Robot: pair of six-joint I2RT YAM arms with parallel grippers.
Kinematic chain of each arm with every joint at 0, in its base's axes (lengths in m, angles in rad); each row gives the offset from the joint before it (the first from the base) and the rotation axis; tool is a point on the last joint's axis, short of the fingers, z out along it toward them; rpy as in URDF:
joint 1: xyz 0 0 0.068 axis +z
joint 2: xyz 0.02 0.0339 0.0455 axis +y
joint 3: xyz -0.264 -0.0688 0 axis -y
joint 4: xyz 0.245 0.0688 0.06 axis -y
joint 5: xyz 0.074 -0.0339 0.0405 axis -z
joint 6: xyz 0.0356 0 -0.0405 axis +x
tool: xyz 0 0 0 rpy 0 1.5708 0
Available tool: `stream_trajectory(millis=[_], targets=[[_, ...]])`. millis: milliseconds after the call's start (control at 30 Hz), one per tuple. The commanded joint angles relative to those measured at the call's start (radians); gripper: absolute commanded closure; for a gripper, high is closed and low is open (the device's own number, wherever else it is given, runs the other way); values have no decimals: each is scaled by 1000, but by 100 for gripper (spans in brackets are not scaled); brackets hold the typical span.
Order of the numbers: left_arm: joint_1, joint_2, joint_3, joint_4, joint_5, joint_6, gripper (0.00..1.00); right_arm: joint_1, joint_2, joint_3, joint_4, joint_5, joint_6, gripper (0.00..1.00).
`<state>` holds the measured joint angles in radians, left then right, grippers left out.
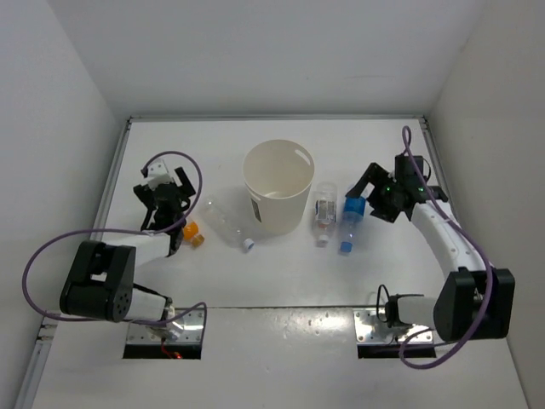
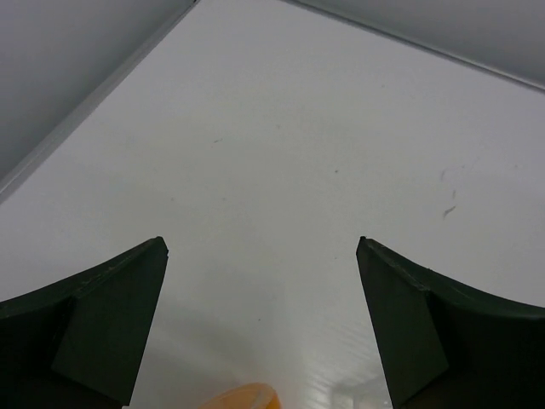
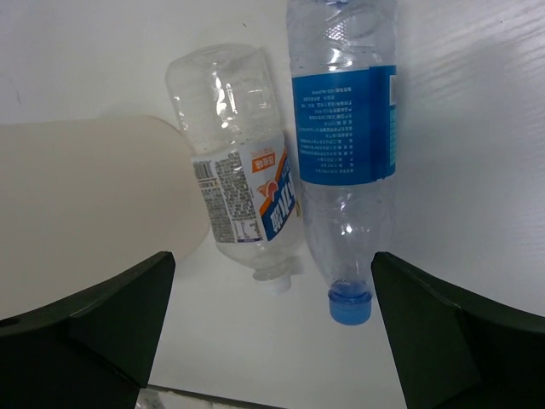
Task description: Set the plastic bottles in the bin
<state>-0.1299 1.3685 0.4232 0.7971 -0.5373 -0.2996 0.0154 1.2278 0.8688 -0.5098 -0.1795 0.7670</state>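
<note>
The bin (image 1: 278,198), a cream-white round bucket, stands upright mid-table. Left of it lie a short orange bottle (image 1: 194,233) and a clear bottle (image 1: 228,226) with a white cap. To the bin's right, a clear labelled bottle (image 1: 324,213) and a blue-capped bottle (image 1: 349,223) lie side by side. My left gripper (image 1: 166,189) is open just behind the orange bottle (image 2: 243,397), with nothing between its fingers (image 2: 119,315). My right gripper (image 1: 372,194) hangs open over the blue-capped bottle (image 3: 345,128) and the labelled bottle (image 3: 234,170), both below it with caps toward me. The bin wall (image 3: 85,204) shows at the left.
White walls close the table on the left, back and right (image 1: 272,60). Each arm's base sits on a metal plate (image 1: 166,328) at the near edge. Purple cables (image 1: 51,251) loop beside both arms.
</note>
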Motion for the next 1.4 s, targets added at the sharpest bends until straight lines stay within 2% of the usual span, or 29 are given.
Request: stream_trajectory(millis=[0, 100, 233, 400, 433, 600, 700, 800, 1033, 1233, 1267, 1367], targets=[[7, -23, 12, -108, -76, -52, 0, 3, 53, 33, 45, -34, 2, 0], [7, -23, 44, -134, -145, -81, 0, 3, 94, -2, 83, -43, 12, 0], [7, -32, 45, -43, -121, -21, 0, 3, 168, -2, 103, -66, 12, 0], [16, -32, 55, -33, -107, -22, 0, -8, 255, 9, 90, -14, 12, 0], [25, -32, 64, -33, -107, -36, 0, -8, 271, 31, 77, 12, 12, 3], [36, -23, 75, -42, -98, -36, 0, -8, 436, 149, 21, 37, -15, 5], [47, -23, 75, -42, -98, -45, 0, -8, 537, 185, 2, -29, -15, 6], [56, -23, 75, -52, -87, -56, 0, -8, 552, 176, 13, -47, -25, 8], [65, -32, 75, -61, -78, -56, 0, -17, 527, 116, 54, -106, -25, 25], [65, -23, 75, -101, -141, -110, 0, -26, 518, 85, 45, -115, -25, 46], [65, -23, 75, -101, -141, -110, 0, -26, 518, 85, 45, -115, -25, 54], [65, -23, 75, -101, -141, -99, 0, -26, 484, 85, 25, -115, -25, 67]])
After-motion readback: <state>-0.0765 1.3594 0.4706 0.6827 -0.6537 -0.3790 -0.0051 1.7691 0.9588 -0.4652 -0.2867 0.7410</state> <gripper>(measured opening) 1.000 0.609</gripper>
